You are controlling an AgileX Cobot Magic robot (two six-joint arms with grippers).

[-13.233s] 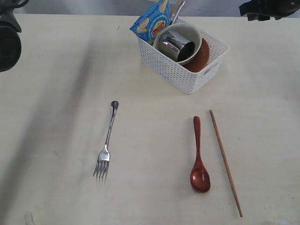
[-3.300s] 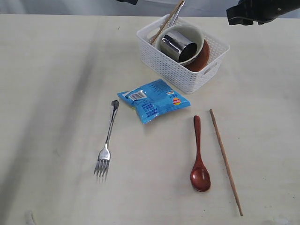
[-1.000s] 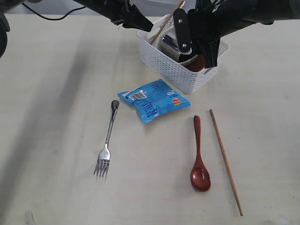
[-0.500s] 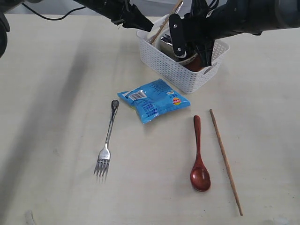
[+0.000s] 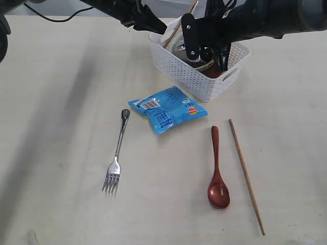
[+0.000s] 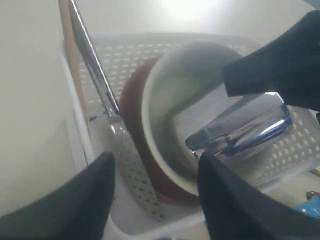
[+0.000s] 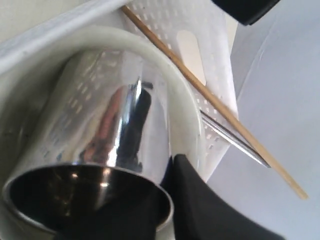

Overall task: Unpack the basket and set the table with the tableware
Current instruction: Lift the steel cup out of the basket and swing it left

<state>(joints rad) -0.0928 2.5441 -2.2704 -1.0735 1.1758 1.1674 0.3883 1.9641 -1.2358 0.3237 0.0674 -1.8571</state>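
Draw cup [image 7: 95,125] out along its tilted axis, mouth toward right gripper [image 7: 162,202], seemingly clamped on rim inside bowl [image 7: 182,120]; hold spread, empty left gripper [image 6: 156,200] clear of basket [image 5: 196,81].

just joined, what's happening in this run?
Right gripper is in the basket, pinching the steel cup at its rim, one finger inside and one outside; the cup lies in the cream bowl. Left gripper hangs open beside the basket. Fork, wooden spoon, one chopstick and the blue snack packet are on the table; brown plate, knife and other chopstick are in the basket.
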